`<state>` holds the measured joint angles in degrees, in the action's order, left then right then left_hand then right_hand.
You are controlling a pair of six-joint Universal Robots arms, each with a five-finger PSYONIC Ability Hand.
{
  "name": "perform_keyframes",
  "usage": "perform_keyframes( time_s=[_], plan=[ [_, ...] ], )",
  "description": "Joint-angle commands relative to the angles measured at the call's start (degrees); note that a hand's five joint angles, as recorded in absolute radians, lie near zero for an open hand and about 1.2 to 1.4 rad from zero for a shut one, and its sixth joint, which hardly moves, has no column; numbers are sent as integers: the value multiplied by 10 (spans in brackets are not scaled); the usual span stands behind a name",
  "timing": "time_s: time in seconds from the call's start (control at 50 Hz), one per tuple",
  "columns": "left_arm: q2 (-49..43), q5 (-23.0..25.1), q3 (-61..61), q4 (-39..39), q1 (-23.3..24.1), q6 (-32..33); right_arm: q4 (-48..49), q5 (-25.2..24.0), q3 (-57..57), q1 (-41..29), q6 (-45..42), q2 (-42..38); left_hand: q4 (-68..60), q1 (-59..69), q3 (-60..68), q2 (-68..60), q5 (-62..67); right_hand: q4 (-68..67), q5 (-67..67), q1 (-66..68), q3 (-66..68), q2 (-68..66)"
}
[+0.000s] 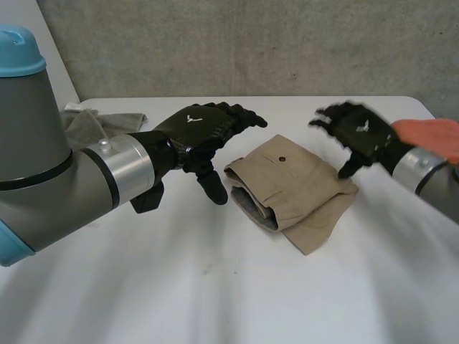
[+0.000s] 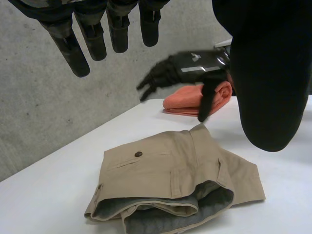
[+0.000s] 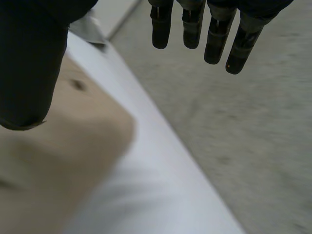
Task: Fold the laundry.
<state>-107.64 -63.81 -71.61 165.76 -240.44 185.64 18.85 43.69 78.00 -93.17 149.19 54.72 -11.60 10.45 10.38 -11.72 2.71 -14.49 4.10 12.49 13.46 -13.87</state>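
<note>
Khaki trousers (image 1: 290, 190) lie folded mid-table, not yet done | left hand (image 1: 197, 132) hovers just beside them, fingers loose, empty | right hand (image 1: 358, 132) spread above their far edge, empty | orange cloth (image 1: 434, 136) looks folded | crumpled grey cloth (image 1: 93, 122) at the far corner probably left to fold

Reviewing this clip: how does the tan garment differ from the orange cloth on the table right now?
The tan garment lies mid-table; the orange cloth sits at the table's far right edge. The tan garment shows a dark button and grey lining at its open end; the orange cloth looks plain. Shared: both lie folded on the white table, and neither the left hand nor the right hand holds either.
</note>
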Motion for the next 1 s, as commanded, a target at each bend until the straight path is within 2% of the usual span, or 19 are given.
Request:
perform_keyframes(
  time_s=[0.02,0.14,0.28,0.62,0.88,1.0],
  plan=[
    [-4,0,0,0,0,-9,0,-38,94,1,-86,10,9,3,3,10,-20,41,-37,-21,-30,35],
    [-6,0,0,1,0,-11,1,-37,121,0,-167,-2,9,3,3,10,-20,41,-37,-21,-30,35],
    [-6,0,-1,0,0,-11,0,-39,121,6,-200,-15,9,3,3,10,-20,41,-37,-21,-30,35],
    [-7,0,-3,1,0,-12,0,-48,126,36,-201,-14,9,3,3,10,-20,45,-41,-25,-35,39],
    [-7,1,-3,1,-1,-12,7,-43,119,27,-203,-40,9,3,3,10,-20,45,-41,-25,-35,39],
    [-7,1,-4,1,0,-12,12,-39,100,-2,-200,-52,9,3,3,10,-20,45,-41,-25,-35,39]
  ],
)
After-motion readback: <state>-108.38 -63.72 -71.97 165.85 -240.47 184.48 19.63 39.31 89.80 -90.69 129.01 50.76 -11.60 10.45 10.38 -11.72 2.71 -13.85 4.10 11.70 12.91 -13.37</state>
